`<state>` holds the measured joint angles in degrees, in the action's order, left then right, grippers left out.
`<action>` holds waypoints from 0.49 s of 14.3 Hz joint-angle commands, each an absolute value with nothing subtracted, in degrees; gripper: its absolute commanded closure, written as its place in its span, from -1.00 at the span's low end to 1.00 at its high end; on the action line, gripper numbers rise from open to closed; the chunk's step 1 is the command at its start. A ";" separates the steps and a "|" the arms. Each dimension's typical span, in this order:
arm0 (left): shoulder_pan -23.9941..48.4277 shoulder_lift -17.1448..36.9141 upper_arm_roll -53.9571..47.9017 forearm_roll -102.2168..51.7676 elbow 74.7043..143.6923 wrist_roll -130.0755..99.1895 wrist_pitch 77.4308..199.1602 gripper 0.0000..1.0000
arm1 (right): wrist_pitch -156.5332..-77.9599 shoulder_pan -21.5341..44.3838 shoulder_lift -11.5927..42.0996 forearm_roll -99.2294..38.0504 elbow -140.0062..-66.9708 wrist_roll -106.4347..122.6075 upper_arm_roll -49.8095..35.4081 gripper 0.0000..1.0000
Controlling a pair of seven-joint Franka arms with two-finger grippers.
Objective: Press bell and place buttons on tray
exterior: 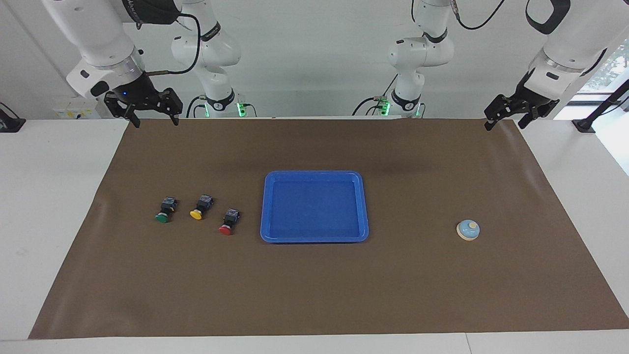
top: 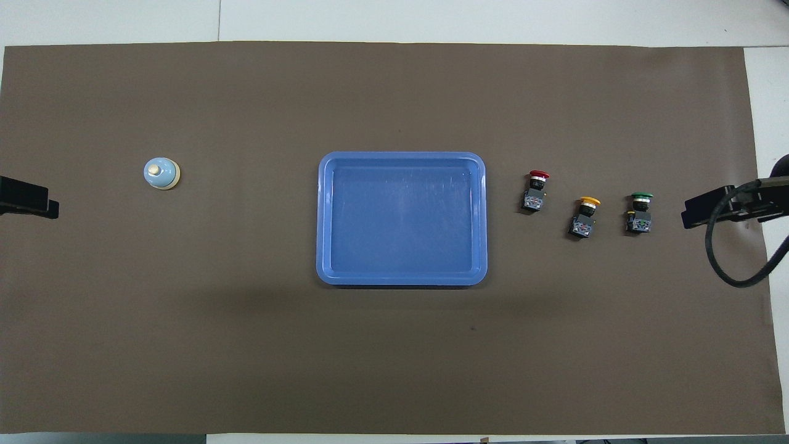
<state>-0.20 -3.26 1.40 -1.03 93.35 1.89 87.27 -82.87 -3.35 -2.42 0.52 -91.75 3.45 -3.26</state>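
The blue tray [exterior: 314, 173] sits empty in the middle of the mat; it also shows in the overhead view [top: 400, 156]. Three buttons lie on their sides toward the right arm's end: red [exterior: 229, 221] [top: 535, 191] beside the tray, then yellow [exterior: 200, 207] [top: 584, 217], then green [exterior: 164, 210] [top: 639, 213]. The light-blue bell [exterior: 468, 229] [top: 161, 173] stands toward the left arm's end. My right gripper [exterior: 153, 119] [top: 709, 209] hangs open and empty above the mat's edge by its base. My left gripper [exterior: 506, 124] [top: 31, 202] hangs open and empty above the middle of the mat's edge at its own end.
A brown mat [exterior: 314, 295] covers most of the white table [exterior: 49, 196]. A black cable [top: 724, 265] loops from the right arm over the mat's edge. Both arms wait, raised at the robots' end.
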 commanded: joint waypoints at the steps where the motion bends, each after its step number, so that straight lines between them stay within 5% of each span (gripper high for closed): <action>1: 0.53 -3.43 2.02 -0.79 93.16 2.02 86.23 -1.00 | -82.44 -3.52 -3.60 0.35 -93.08 3.96 -3.08 -1.00; 7: 0.70 -3.69 1.93 -0.79 94.04 2.28 86.75 -1.00 | -82.44 -3.52 -3.69 0.35 -93.08 3.96 -3.08 -1.00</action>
<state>-0.18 -3.27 1.30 -1.03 93.38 1.89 87.20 -82.87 -3.35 -2.42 0.52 -91.76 3.45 -3.26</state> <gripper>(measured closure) 0.000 0.000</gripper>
